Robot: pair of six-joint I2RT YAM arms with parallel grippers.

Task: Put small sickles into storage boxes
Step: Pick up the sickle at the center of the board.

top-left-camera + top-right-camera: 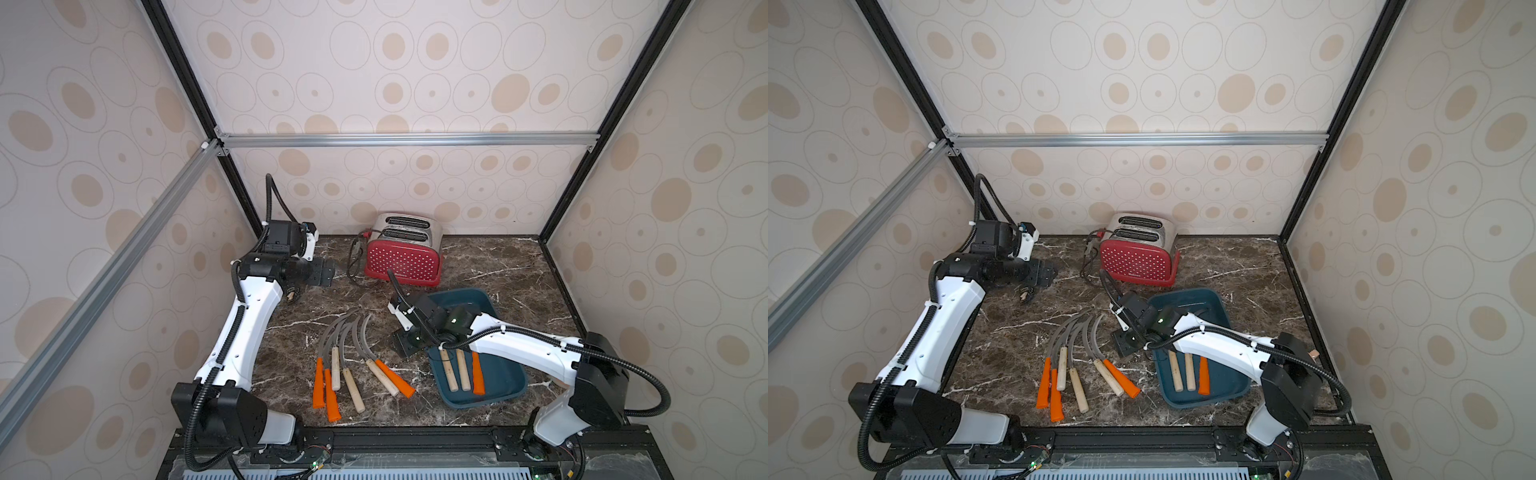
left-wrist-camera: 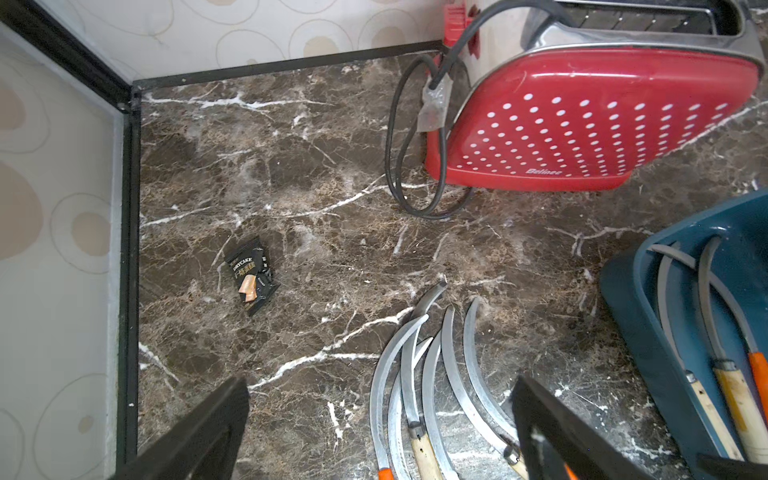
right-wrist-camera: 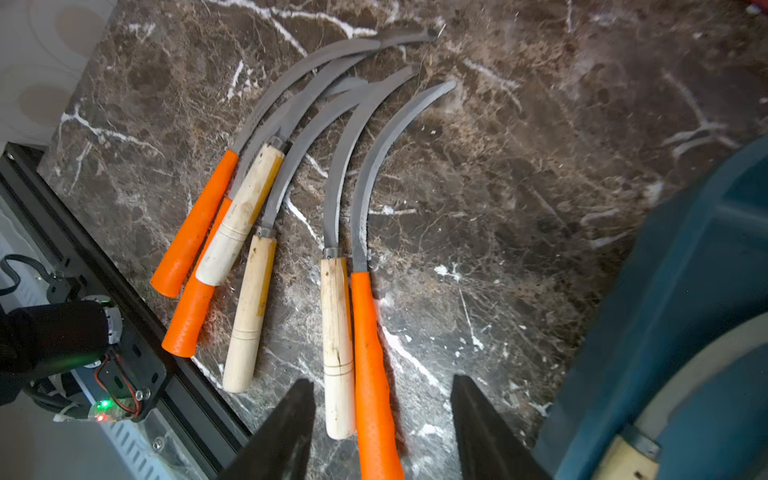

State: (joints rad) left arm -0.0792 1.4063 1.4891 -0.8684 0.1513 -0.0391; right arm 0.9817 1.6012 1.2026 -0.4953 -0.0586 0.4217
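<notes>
Several small sickles [image 1: 353,365] lie fanned on the marble table, blades pointing back; some handles are orange, some pale wood. Three more lie in the teal storage box [image 1: 505,376], handles toward the front. My right gripper [image 1: 406,347] hovers between the pile and the box. In the right wrist view its jaws [image 3: 382,378] stand apart over the rightmost orange handle [image 3: 370,353] and the wooden handle [image 3: 336,332] beside it, touching neither. My left gripper [image 1: 322,276] is open and empty at the back left, and its wrist view [image 2: 381,379] looks down on the blade tips [image 2: 419,365].
A red dotted toaster [image 1: 403,262] stands at the back centre, its black cord [image 1: 355,262] looped to its left. A small black snack packet [image 2: 251,276] lies near the back left corner. Patterned walls and black frame posts enclose the table.
</notes>
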